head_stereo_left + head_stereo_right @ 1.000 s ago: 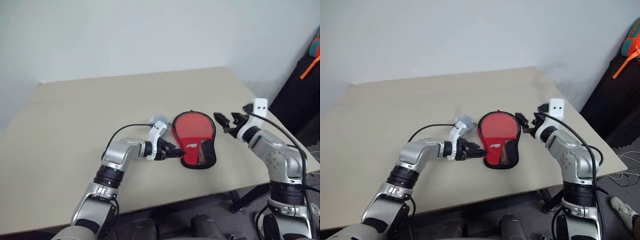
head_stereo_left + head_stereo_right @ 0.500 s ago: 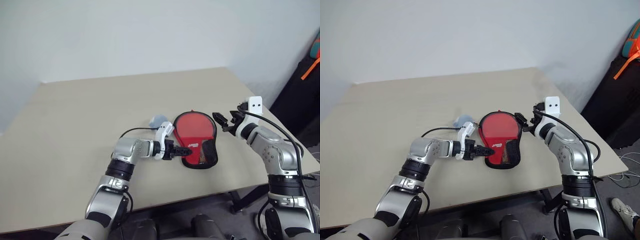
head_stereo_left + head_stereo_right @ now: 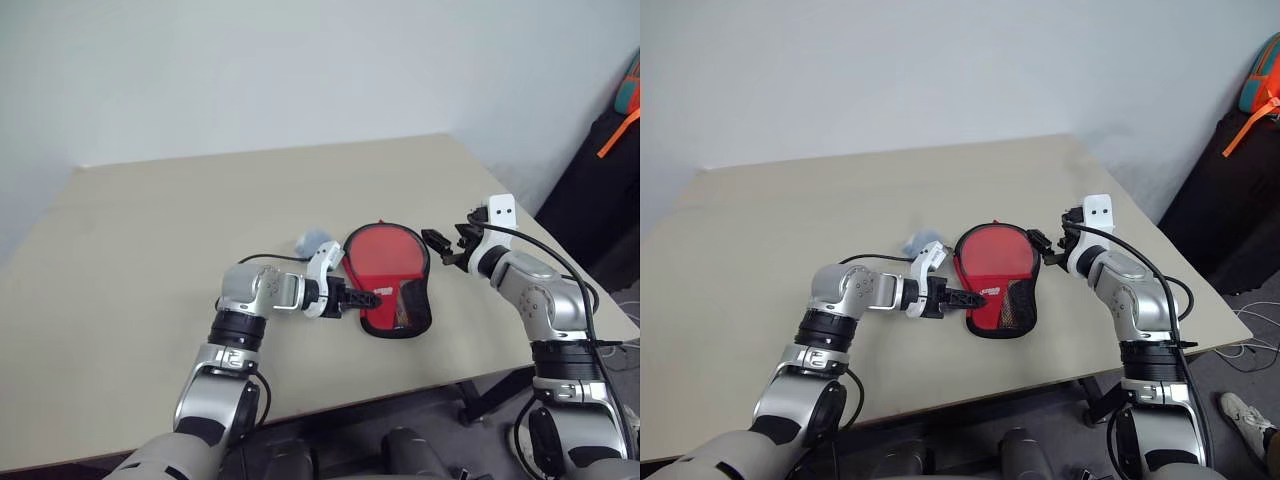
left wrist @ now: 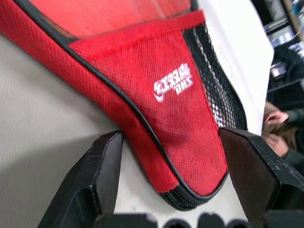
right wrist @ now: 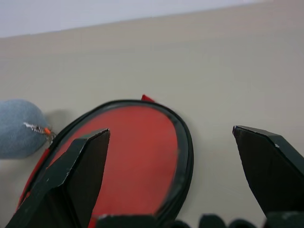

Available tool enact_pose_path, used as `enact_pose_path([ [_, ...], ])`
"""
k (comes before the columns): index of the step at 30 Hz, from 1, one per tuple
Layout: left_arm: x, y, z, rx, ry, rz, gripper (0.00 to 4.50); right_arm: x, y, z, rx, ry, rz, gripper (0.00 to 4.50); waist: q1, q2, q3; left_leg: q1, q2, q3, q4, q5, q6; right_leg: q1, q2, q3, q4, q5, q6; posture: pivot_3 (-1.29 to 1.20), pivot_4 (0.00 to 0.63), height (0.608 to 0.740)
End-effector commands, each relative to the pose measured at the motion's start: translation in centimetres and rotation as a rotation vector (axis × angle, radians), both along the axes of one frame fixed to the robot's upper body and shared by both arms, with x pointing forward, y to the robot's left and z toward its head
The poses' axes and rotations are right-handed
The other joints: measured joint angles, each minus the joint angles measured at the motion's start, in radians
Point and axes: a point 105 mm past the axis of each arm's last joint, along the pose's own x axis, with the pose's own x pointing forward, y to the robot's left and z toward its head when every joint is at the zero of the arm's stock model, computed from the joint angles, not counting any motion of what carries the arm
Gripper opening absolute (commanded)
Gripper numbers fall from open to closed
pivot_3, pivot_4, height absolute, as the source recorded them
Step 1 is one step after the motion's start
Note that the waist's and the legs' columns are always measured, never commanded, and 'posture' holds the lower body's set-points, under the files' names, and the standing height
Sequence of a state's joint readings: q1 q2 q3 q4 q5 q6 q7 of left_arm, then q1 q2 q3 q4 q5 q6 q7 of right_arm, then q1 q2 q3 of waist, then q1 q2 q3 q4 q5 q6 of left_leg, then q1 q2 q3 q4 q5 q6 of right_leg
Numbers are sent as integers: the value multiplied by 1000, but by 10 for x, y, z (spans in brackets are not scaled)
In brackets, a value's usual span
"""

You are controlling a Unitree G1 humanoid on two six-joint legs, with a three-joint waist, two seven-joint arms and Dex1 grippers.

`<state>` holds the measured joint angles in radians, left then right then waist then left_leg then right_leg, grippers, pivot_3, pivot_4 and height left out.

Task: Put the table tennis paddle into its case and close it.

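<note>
- Case [image 3: 392, 285]: paddle-shaped red fabric pouch with black edging, white logo and a black mesh panel; lies flat on the table [image 3: 150, 230], set back from its front edge, between the two grippers.
- Table tennis paddle [image 5: 137, 156]: its red rubber face shows through the clear window of the case's round end; the handle cannot be made out, probably tucked under the logo flap.
- Handling, judged: pouch light, soft and floppy, likely to slide or bunch when pushed; paddle inside stiff, lending the case body.
- Hold points, judged: the black-piped edge at the narrow end to steady it; the zip pull for closing, though it cannot be made out.
- Left gripper [image 3: 362, 299]: jaws part open, straddling the case's narrow end at the logo, gripping nothing.
- Right gripper [image 3: 436, 243]: fully spread, empty, just beside the round end.
- Grey-blue soft lump [image 3: 312, 240]: rests by the case's far-left side.
</note>
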<state>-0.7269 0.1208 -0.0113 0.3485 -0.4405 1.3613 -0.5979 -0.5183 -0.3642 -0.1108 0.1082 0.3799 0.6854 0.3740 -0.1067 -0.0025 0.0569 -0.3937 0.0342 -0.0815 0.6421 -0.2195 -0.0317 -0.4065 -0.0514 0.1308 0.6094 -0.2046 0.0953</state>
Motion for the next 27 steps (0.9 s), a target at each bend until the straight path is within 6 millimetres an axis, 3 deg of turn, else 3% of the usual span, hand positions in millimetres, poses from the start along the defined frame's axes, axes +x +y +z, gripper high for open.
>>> enact_pose_path([
  [1, -9, -13, -7, 5, 80, -17, 3255, 5, 2, 19, 6, -74, 5, 4498, 4, 0, 0, 0, 0, 0, 0, 0, 0, 0, 0, 0, 0, 0, 0, 0, 0, 740],
  [3, -10, -16, -9, 7, 90, -16, 2853, 5, 1, 19, 6, -75, -2, 4500, 6, 0, 0, 0, 0, 0, 0, 0, 0, 1, 0, 0, 0, 0, 0, 0, 0, 740],
  [9, -10, -16, -9, -18, 117, 23, 814, 7, -9, 21, 6, -85, -43, 4500, 6, 0, 0, -1, -1, -1, 0, 0, 0, 0, 0, 0, -1, 0, 0, 0, 0, 740],
  [12, -9, -14, -11, -24, 144, 61, 33, 9, -12, 20, 1, -84, -60, 4500, 5, 0, 0, -1, -1, -1, 0, 0, 0, 0, 0, 0, -1, 0, 0, 0, 0, 740],
  [20, -19, 1, -5, -37, 216, 43, 33, 10, -12, 21, -5, -95, -71, 4500, 3, 0, 0, -1, -1, -1, 0, 0, 0, 0, 0, 0, -1, 0, 0, 0, 0, 740],
  [27, -49, 6, 18, -136, 170, -150, 33, 8, -9, 23, -23, -98, -37, 4500, -15, 1, 0, -1, -1, -3, -5, 0, 0, -2, 0, 0, 0, 0, 0, 0, 0, 740],
])
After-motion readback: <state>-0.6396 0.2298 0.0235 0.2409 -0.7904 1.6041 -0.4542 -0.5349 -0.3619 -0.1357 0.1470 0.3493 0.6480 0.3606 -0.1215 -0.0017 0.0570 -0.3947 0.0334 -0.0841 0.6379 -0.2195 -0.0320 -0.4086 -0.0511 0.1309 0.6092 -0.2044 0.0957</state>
